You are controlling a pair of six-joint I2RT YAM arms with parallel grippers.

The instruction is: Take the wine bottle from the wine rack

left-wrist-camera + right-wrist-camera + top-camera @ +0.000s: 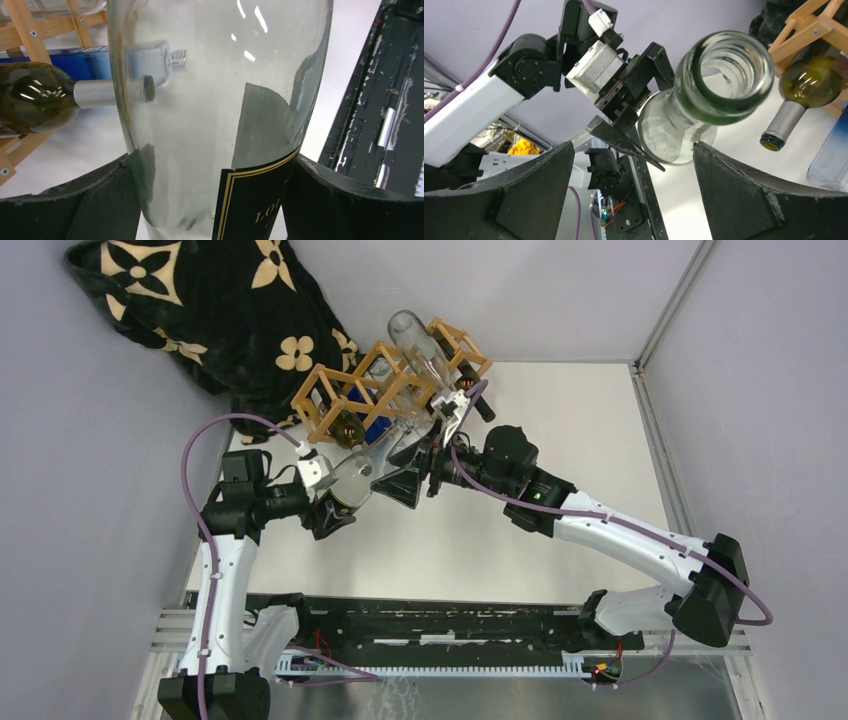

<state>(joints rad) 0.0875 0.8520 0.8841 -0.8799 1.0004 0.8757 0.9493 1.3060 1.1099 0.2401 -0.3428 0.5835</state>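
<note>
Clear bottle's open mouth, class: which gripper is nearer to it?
Right. The right gripper is open, facing the mouth close up; the left gripper clamps the clear bottle lower, round its wide body.

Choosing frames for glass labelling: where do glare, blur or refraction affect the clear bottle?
Left wrist: white glare streaks high on the clear bottle, and the green bottle's capped neck looks offset through it. Right wrist: its mouth is soft, out of focus. Top external: evenly lit.
</note>
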